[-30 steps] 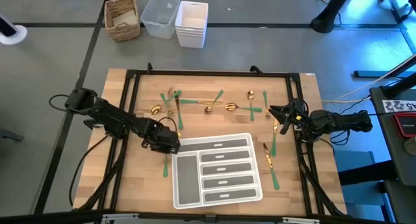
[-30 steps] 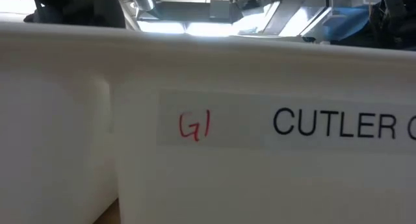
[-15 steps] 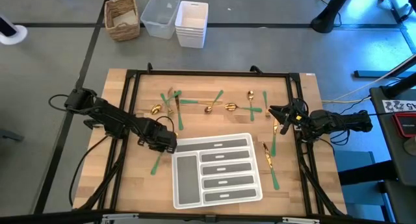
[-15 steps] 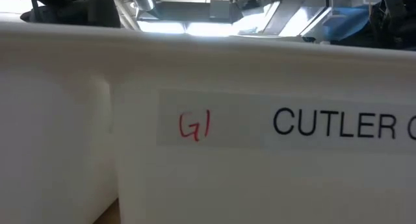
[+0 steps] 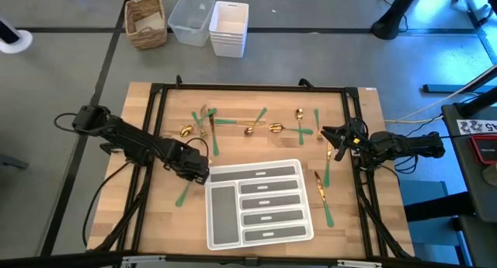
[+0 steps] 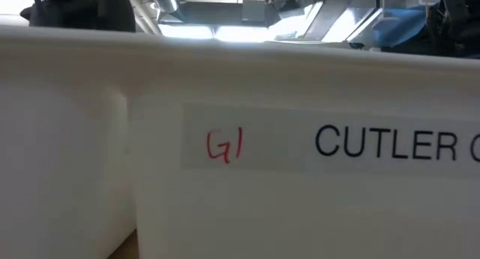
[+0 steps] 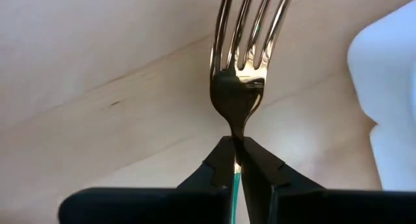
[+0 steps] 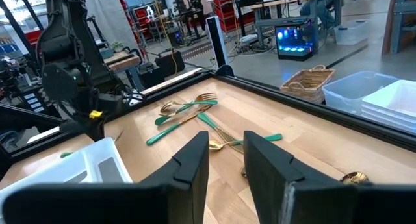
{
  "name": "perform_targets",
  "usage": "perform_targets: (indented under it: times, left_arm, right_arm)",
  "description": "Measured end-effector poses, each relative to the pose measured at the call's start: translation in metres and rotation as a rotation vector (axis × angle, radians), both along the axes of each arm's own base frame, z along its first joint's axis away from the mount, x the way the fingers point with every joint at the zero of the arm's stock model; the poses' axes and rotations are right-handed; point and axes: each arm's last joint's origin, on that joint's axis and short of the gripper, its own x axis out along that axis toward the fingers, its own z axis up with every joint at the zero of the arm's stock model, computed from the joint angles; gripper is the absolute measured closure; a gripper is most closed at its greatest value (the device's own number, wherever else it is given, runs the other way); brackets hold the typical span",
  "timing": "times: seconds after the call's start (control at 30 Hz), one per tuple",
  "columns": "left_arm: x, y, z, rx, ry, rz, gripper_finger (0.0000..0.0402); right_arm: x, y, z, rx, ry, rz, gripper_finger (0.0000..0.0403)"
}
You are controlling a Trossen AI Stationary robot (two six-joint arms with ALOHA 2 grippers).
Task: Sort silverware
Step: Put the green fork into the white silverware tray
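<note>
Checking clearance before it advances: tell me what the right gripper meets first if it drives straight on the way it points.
Probably nothing on the table, as the open right gripper would pass over the cutlery lying there; depth is unclear.

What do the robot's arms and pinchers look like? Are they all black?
Mostly, yes. Both arms are dark and jointed, with thin black cables trailing along them. The left gripper has two slim black fingers that taper to points. The right gripper has two flat, blocky dark fingers, and that arm shows a small yellow-orange spot near the wrist.
</note>
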Motion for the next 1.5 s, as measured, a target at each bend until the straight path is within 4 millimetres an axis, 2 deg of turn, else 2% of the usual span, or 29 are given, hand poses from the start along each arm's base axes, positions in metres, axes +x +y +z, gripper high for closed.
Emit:
perform_targets:
  times: [0.23, 0.43, 0.53, 0.7, 0.83, 0.93, 1.23, 1.4, 1.5]
  left_arm:
    - [-0.018, 0.005, 0.029, 0.001, -0.105, 0.012, 0.0395]
    - [-0.016, 0.016, 0.062, 0.117, -0.416, 0.058, 0.0398]
    - [-0.004, 0.024, 0.077, 0.223, -0.621, 0.050, 0.0396]
    - [0.025, 0.036, 0.096, 0.411, -0.911, -0.068, 0.0395]
    - [0.051, 0.043, 0.101, 0.557, -1.083, -0.178, 0.0398]
    - [0.071, 0.043, 0.096, 0.606, -1.163, -0.274, 0.0395]
    - [0.132, 0.020, 0.072, 0.530, -1.083, -0.636, 0.0395]
    - [0.151, 0.010, 0.066, 0.475, -0.902, -0.749, 0.0393]
    - [0.162, 0.005, 0.064, 0.471, -0.865, -0.793, 0.0394]
  right_arm:
    - [0.000, 0.000, 0.000, 0.000, -0.001, 0.000, 0.0304]
    - [0.000, 0.000, 0.000, 0.000, -0.001, 0.000, 0.0304]
    - [0.000, 0.000, 0.000, 0.000, -0.002, 0.000, 0.0304]
    - [0.000, 0.000, 0.000, 0.000, -0.002, 0.000, 0.0304]
    - [0.000, 0.000, 0.000, 0.000, -0.003, 0.000, 0.0304]
    - [0.000, 0.000, 0.000, -0.012, 0.002, 0.001, 0.0304]
    - [0.000, 0.000, 0.000, -0.031, 0.011, 0.002, 0.0304]
    - [0.000, 0.000, 0.000, -0.031, 0.013, 0.002, 0.0304]
    - [0.000, 0.000, 0.000, -0.032, 0.013, 0.000, 0.0304]
